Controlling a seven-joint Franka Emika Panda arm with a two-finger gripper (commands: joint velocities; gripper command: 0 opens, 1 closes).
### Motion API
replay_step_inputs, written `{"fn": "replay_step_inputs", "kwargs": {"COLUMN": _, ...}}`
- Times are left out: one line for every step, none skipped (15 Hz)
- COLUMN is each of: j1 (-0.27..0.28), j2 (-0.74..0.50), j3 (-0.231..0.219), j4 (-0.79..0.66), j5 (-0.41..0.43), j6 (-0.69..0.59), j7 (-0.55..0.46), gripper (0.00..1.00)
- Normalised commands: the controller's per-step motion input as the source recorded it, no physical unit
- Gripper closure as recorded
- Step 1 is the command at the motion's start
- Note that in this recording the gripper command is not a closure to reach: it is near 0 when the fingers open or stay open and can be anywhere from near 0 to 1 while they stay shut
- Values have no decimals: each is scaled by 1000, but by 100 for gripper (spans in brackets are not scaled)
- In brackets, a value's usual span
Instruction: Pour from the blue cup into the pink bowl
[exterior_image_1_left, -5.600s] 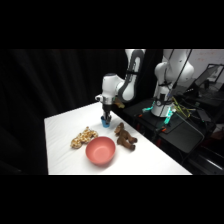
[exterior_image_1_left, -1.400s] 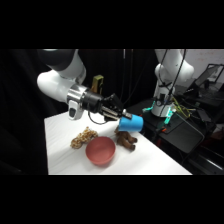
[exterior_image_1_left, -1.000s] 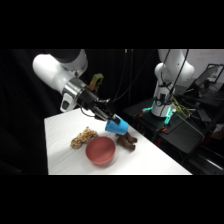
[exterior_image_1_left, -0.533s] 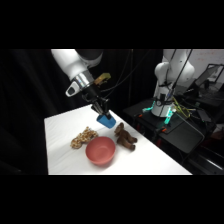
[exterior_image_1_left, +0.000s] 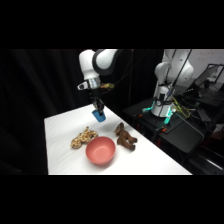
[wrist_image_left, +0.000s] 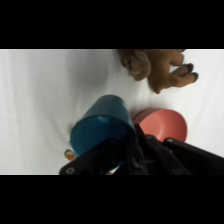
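The step in hand appears to be setting the cup back down: the cup base should sit squarely on the tabletop before letting go, and lower slowly, else the cup may topple. The hand (exterior_image_1_left: 98, 111) hangs from above, closed on the blue cup (exterior_image_1_left: 98, 115), held aloft just beyond the bowl's far rim. A brown plush toy (exterior_image_1_left: 125, 136) lies right of the bowl, a tan plush toy (exterior_image_1_left: 84, 138) left.

Brown plush toy (exterior_image_1_left: 125, 136), perhaps tan plush toy (exterior_image_1_left: 83, 138).
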Motion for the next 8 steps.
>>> {"fn": "replay_step_inputs", "kwargs": {"j1": -74, "j2": -143, "j3": -27, "j4": -495, "j5": 141, "j6": 871, "j7": 201, "gripper": 15}}
{"fn": "replay_step_inputs", "kwargs": {"j1": -57, "j2": -83, "j3": 20, "j4": -454, "j5": 218, "j6": 868, "j7": 234, "gripper": 15}}
{"fn": "replay_step_inputs", "kwargs": {"j1": -29, "j2": -33, "j3": 63, "j4": -408, "j5": 243, "j6": 880, "j7": 284, "gripper": 15}}
{"fn": "replay_step_inputs", "kwargs": {"j1": 9, "j2": 57, "j3": 108, "j4": -374, "j5": 208, "j6": 996, "j7": 326, "gripper": 15}}
{"fn": "replay_step_inputs", "kwargs": {"j1": 12, "j2": 109, "j3": 147, "j4": -319, "j5": 199, "j6": 997, "j7": 373, "gripper": 15}}
{"fn": "replay_step_inputs", "kwargs": {"j1": -1, "j2": 169, "j3": 201, "j4": -274, "j5": 232, "j6": 976, "j7": 393, "gripper": 15}}
{"fn": "replay_step_inputs", "kwargs": {"j1": 120, "j2": 231, "j3": 109, "j4": -213, "j5": 353, "j6": 964, "j7": 319, "gripper": 15}}
{"fn": "replay_step_inputs", "kwargs": {"j1": 94, "j2": 257, "j3": 150, "j4": -163, "j5": 408, "j6": 928, "j7": 271, "gripper": 15}}
